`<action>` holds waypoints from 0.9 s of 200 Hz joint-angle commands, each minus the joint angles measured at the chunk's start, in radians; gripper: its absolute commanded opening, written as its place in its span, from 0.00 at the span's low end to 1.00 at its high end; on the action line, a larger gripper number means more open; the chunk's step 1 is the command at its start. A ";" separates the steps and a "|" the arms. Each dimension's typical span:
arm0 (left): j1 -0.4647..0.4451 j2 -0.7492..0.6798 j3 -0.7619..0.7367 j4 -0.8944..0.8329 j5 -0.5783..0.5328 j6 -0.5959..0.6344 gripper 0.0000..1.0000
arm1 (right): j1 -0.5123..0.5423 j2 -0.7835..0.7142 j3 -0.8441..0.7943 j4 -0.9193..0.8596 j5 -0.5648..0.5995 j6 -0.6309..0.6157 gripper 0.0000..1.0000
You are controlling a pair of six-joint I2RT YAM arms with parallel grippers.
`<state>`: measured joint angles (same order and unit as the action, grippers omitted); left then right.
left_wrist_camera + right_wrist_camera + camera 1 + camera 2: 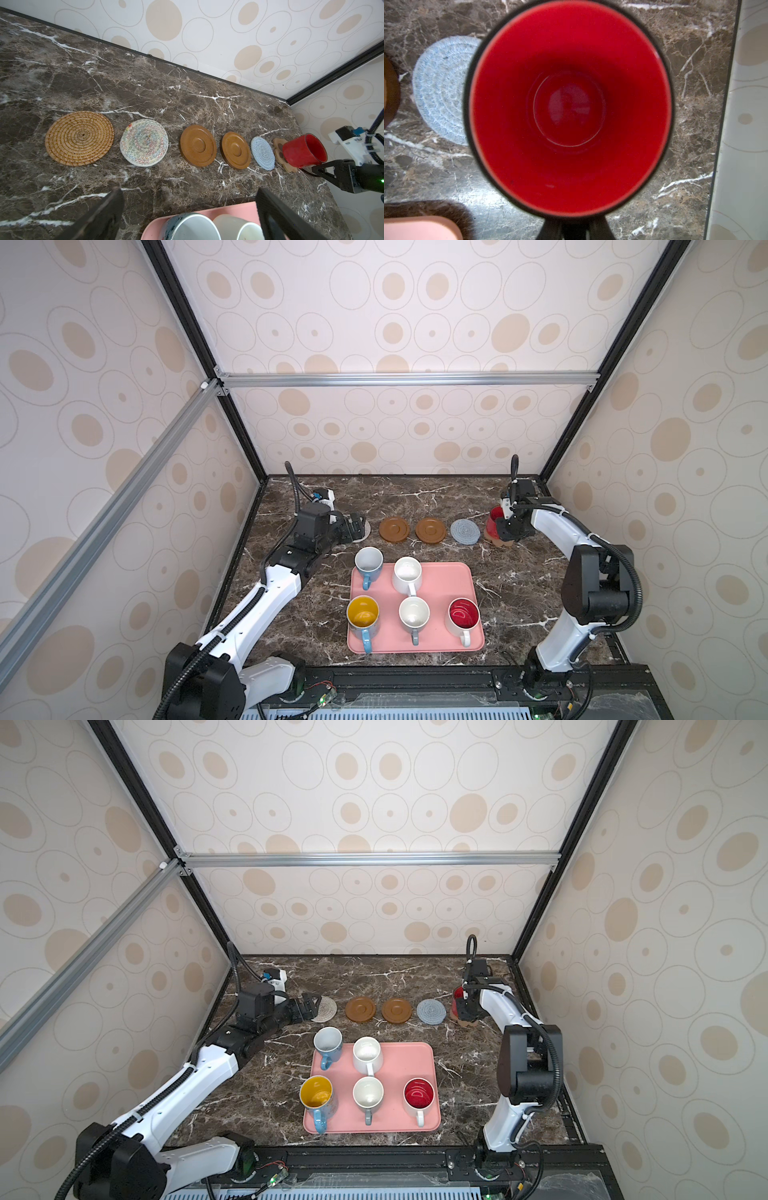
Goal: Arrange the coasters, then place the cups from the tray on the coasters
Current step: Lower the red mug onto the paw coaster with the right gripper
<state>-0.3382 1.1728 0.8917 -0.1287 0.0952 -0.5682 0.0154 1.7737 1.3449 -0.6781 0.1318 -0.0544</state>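
Observation:
Along the back lies a row of coasters: tan rattan (79, 137), cream woven (144, 142), two brown discs (394, 529) (431, 530), grey-blue woven (465, 531) and a brown paw shape (279, 145). The all-red cup (302, 150) stands on the paw coaster, with my right gripper (505, 526) shut on its handle side. My left gripper (189, 199) is open and empty, hovering over the left end of the row near the cream coaster (324, 1009). The pink tray (449, 585) holds light blue (368, 562), white (407, 572), yellow-inside (363, 614), grey (414, 614) and red-inside (463, 614) cups.
The dark marble table (519, 593) is boxed in by patterned walls on three sides. The back wall runs close behind the coaster row, and the right wall (745, 104) is near the red cup. A black rail runs along the front edge.

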 commanded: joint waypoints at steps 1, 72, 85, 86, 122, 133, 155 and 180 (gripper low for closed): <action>-0.007 -0.009 0.023 0.008 -0.002 0.002 1.00 | -0.003 0.003 0.042 0.039 0.032 0.007 0.13; -0.006 -0.027 0.010 0.005 -0.012 -0.001 1.00 | -0.005 0.027 0.048 0.048 0.048 0.014 0.13; -0.007 -0.029 0.009 0.003 -0.012 -0.001 1.00 | -0.005 0.027 0.048 0.052 0.045 0.013 0.13; -0.007 -0.029 0.009 0.003 -0.012 -0.001 1.00 | -0.005 0.027 0.047 0.053 0.045 0.013 0.13; -0.007 -0.032 0.007 0.001 -0.014 -0.003 1.00 | -0.012 0.028 0.049 0.061 0.040 0.013 0.13; -0.007 -0.033 0.006 0.003 -0.014 -0.004 1.00 | -0.014 0.029 0.048 0.061 0.037 0.013 0.13; -0.007 -0.036 0.003 0.002 -0.014 -0.004 1.00 | -0.017 0.033 0.048 0.063 0.025 0.013 0.13; -0.007 -0.035 0.003 0.003 -0.014 -0.006 1.00 | -0.018 0.036 0.046 0.067 0.018 0.016 0.13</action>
<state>-0.3382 1.1568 0.8917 -0.1291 0.0937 -0.5686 0.0040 1.8030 1.3483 -0.6529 0.1543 -0.0486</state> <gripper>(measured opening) 0.998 0.168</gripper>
